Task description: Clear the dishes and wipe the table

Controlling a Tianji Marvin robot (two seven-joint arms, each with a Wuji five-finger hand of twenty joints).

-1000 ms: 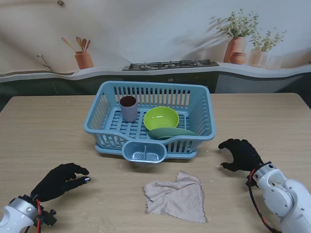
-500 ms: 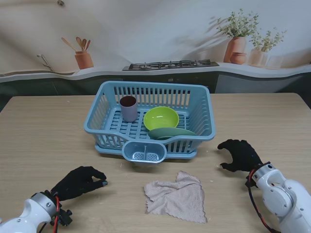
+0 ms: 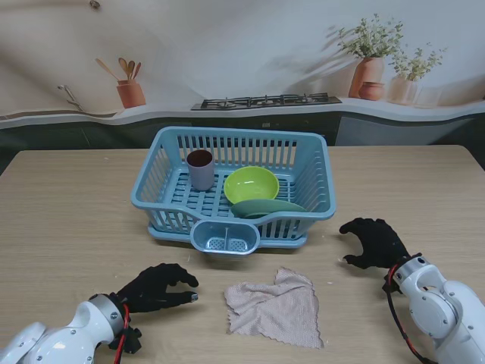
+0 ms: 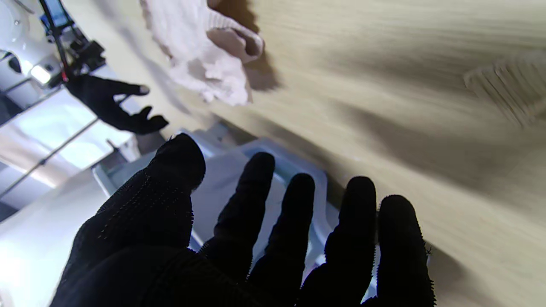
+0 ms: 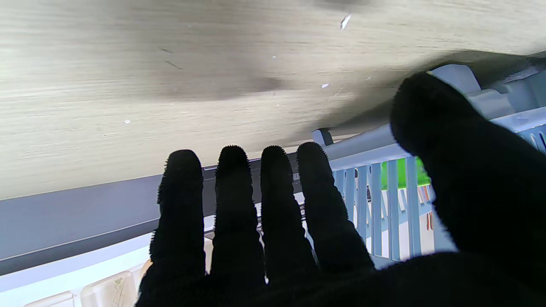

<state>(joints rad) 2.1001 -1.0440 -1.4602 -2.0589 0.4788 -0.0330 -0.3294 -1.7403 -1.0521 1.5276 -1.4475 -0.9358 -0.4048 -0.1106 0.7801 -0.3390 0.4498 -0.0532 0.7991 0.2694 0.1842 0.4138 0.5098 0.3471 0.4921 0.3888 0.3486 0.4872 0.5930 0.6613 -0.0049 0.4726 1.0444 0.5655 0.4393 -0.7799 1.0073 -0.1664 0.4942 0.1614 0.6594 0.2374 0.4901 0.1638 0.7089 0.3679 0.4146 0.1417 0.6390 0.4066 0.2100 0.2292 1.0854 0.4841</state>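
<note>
The stand view looks down on the whole table [image 3: 68, 205]; each wrist view peers close along its fingers; all three share the blue rack [image 3: 311, 163] [image 4: 298, 170] [image 5: 384, 192].

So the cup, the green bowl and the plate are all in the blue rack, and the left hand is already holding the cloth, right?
Not quite. The left hand is open and empty beside the cloth, which lies flat on the table, as the stand view shows. The cup, green bowl and plate are in the blue rack.
</note>
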